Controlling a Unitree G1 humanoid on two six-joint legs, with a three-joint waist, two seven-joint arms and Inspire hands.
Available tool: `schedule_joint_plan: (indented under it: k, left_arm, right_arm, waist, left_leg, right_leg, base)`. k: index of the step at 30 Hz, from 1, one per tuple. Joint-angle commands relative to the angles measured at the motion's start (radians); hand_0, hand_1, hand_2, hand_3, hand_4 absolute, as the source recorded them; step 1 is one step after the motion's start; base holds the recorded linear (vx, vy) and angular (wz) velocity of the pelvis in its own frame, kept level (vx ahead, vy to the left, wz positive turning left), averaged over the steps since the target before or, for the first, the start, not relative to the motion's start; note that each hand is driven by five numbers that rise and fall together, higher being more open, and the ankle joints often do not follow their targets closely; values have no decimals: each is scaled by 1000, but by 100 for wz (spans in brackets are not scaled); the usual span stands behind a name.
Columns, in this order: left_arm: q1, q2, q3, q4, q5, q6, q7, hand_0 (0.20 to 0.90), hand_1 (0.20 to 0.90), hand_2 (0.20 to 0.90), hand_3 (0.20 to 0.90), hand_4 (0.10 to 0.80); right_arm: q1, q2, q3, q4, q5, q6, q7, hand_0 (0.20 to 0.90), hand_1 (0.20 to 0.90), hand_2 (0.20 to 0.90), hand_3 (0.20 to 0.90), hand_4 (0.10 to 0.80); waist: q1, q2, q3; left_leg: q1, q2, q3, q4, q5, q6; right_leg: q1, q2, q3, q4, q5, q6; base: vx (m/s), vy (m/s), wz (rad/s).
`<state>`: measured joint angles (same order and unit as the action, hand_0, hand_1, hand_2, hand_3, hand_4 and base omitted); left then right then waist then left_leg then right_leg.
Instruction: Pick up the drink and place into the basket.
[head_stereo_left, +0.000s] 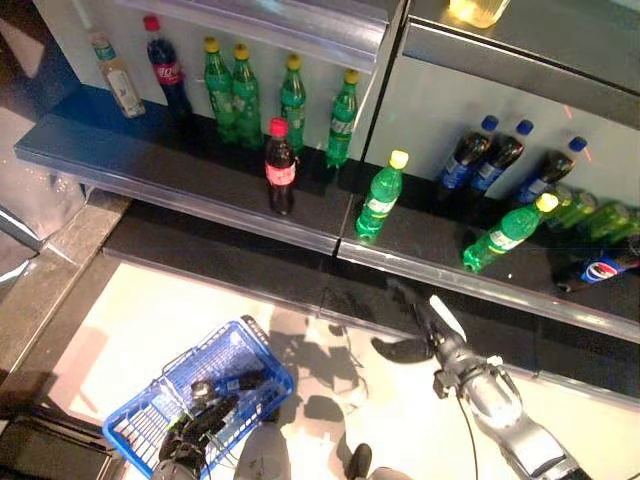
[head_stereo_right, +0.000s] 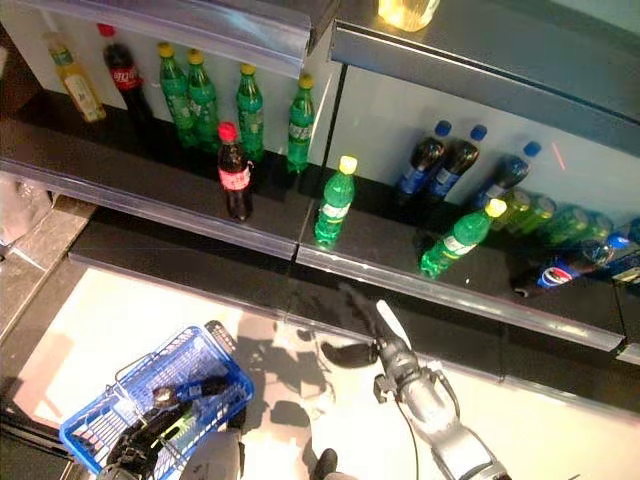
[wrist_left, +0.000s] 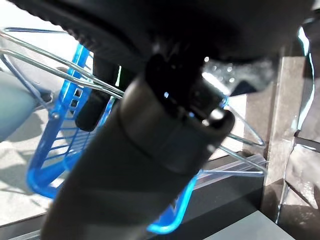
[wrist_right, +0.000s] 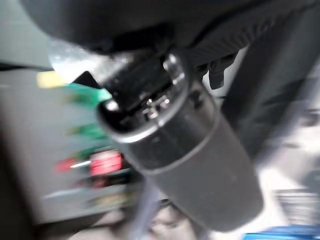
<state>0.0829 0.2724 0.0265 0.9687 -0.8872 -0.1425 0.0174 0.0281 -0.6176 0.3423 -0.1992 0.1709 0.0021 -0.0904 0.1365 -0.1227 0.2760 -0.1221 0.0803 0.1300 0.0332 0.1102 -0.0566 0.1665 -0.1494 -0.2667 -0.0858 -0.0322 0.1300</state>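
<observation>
A green bottle with a yellow cap (head_stereo_left: 380, 200) stands alone near the front of the dark shelf (head_stereo_left: 200, 190). A cola bottle with a red cap (head_stereo_left: 280, 165) stands to its left. My right hand (head_stereo_left: 432, 335) hovers below the shelf edge, in front of and slightly right of the green bottle. It is open and empty, its white-covered thumb raised toward the shelf. At the lower left my left hand (head_stereo_left: 205, 412) is curled round the wire handle of the blue basket (head_stereo_left: 140, 405), which also shows in the left wrist view as the basket (wrist_left: 50, 150).
More green bottles (head_stereo_left: 245, 90) and another cola bottle (head_stereo_left: 165, 70) line the back of the shelf. To the right, dark blue-capped bottles (head_stereo_left: 485, 155) stand and a green bottle (head_stereo_left: 505, 238) stands among others. A shelf (head_stereo_left: 300, 25) hangs above. The floor before the shelf is pale.
</observation>
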Motion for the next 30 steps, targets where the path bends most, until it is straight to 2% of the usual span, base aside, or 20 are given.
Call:
schedule_joint_plan:
  k: [1,5,6,15,22,25,30]
  left_arm:
    - [40,-24,-35,-40,50,-49,-68,300,300,300,200,100]
    - [29,-42,-44,-19,58,-54,-84,300,300,300,200,100]
    - [22,-52,-55,-7,68,-57,-91,300,300,300,200,100]
    - [43,-44,-78,25,100,-48,-110,300,300,300,200,100]
    - [91,-50,-80,26,127,-44,-116,300,300,300,200,100]
    - [110,-56,-88,-5,115,-43,-125,300,300,300,200,100]
    - [122,-64,-101,-36,99,-51,-132,300,300,300,200,100]
  right_arm:
    - [-143,-28,-82,-119,74,-180,-100,900,900,900,900,800]
    - [-256,-1,-122,-139,97,-170,-240,900,900,900,900,800]
    - [-301,22,-135,-129,52,-147,-342,900,900,900,900,800]
    - [-388,81,-117,-22,56,-101,-585,900,900,900,900,800]
    - [-371,149,-134,54,5,-140,-756,900,900,900,900,800]
    - [-343,170,-135,79,-23,-118,-805,900,900,900,900,800]
    - [-297,187,-148,99,-58,-108,-886,900,900,900,900,800]
  waist:
    - [21,13,-75]
    - [31,29,-87]
    - [41,39,-90]
    - [88,66,-52]
    - [94,106,-12]
    - [86,127,6]
    - [72,140,24]
  left_leg:
    - [-37,53,-31,88,-67,-46]
    - [-34,56,-36,100,-70,-50]
    - [-44,51,-48,119,-75,-52]
    - [-111,30,-101,236,-94,-52]
    - [-138,9,-121,291,-100,-50]
    - [-141,1,-122,297,-97,-50]
    - [-140,-2,-119,302,-96,-50]
  right_leg:
    - [10,-51,3,54,21,24]
    - [15,-50,0,72,5,13]
    - [17,-49,-2,87,-6,7]
    - [14,-47,-43,180,-49,-26]
    - [-2,-62,-51,239,-64,-39]
    - [-12,-71,-49,250,-61,-38]
    - [-17,-75,-41,255,-58,-36]
  base:
    - [40,25,4]
    - [53,58,2]
    - [66,69,2]
    - [58,19,18]
    - [54,55,13]
    - [20,87,-1]
    - [8,17,-2]
